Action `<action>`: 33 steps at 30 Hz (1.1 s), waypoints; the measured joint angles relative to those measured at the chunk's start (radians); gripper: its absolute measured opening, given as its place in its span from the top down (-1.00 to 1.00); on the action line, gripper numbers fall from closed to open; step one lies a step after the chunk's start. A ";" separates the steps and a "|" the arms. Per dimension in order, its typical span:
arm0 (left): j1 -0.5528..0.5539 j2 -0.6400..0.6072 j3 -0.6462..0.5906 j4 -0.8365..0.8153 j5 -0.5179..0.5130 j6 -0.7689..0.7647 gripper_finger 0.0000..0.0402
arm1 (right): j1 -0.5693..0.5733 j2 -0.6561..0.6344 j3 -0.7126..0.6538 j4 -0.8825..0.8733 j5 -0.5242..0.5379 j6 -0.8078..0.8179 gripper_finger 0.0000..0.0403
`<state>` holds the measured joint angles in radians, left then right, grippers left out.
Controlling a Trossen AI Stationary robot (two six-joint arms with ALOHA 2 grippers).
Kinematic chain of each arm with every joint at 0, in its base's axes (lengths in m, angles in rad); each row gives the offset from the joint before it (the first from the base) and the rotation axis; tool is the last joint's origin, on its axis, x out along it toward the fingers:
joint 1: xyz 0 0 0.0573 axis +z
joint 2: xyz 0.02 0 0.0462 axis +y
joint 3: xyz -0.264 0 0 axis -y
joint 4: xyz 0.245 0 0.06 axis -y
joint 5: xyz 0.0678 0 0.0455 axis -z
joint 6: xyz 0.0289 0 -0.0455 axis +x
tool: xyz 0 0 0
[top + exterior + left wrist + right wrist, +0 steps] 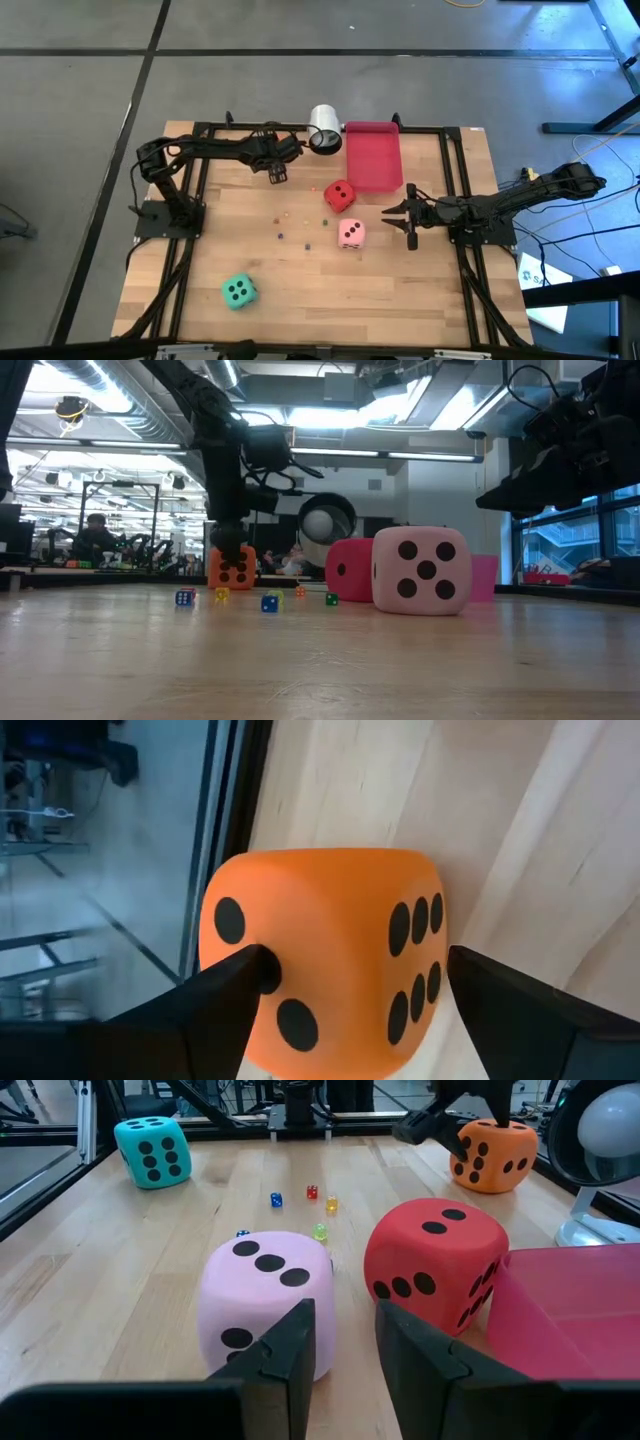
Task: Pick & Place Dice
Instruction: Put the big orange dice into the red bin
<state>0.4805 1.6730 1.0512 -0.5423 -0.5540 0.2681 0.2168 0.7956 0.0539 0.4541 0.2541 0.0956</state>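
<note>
The orange die sits on the desk near its far edge, left of the middle, and the left pincer straddles it, one dark finger on each side; in the left wrist view the near finger touches the die's face, but whether the die is truly squeezed cannot be told. In the low view the orange die rests on the wood under that arm.

The red die lies near the desk's centre, just beside the near edge of the flat red tray. The pink die stands close to the red one, toward the near edge. The green die is well apart from the others, toward the near left corner.

The right pincer hovers just to the right of the pink die, its fingers parted and holding nothing.

A white lamp stands at the far edge, touching or just beside the tray's left corner. Several tiny coloured dice are scattered on the wood between the big ones.
</note>
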 joint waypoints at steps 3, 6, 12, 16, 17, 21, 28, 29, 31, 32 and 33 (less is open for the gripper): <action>-0.001 0.024 0.002 0.001 -0.029 0.002 -0.54 | 0.000 0.000 0.000 0.000 0.000 0.000 0.46; -0.001 0.029 0.002 0.000 -0.033 -0.006 -0.54 | 0.000 0.000 0.000 -0.002 0.000 0.000 0.46; -0.002 0.026 0.001 0.000 -0.019 -0.036 -0.53 | 0.000 0.000 0.000 -0.002 0.000 0.000 0.46; -0.002 0.026 0.001 0.000 -0.002 -0.047 -0.48 | 0.000 0.000 0.000 -0.002 0.000 0.000 0.46; -0.002 0.026 0.001 0.000 -0.001 -0.048 -0.44 | 0.000 0.000 0.000 -0.002 0.000 0.000 0.46; -0.002 0.027 0.001 0.000 0.002 -0.047 -0.23 | 0.000 0.000 0.000 -0.002 0.000 0.000 0.46; -0.001 0.027 0.000 -0.004 0.032 -0.047 0.16 | 0.000 0.000 0.000 -0.002 0.000 0.000 0.46; -0.001 0.029 0.000 -0.004 0.034 -0.047 0.19 | 0.000 0.000 0.000 -0.002 0.000 0.000 0.46; -0.001 0.036 0.000 -0.004 0.040 -0.047 0.23 | 0.000 0.000 0.000 -0.002 0.000 0.000 0.46; -0.001 0.042 0.000 -0.004 0.042 -0.047 0.24 | 0.000 0.000 0.000 -0.002 0.000 0.000 0.46; -0.001 0.050 0.000 -0.004 0.045 -0.047 0.24 | 0.000 0.000 0.000 -0.002 0.000 0.000 0.46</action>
<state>0.4793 1.7233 1.0512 -0.5461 -0.5093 0.2210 0.2168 0.7956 0.0540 0.4518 0.2539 0.0956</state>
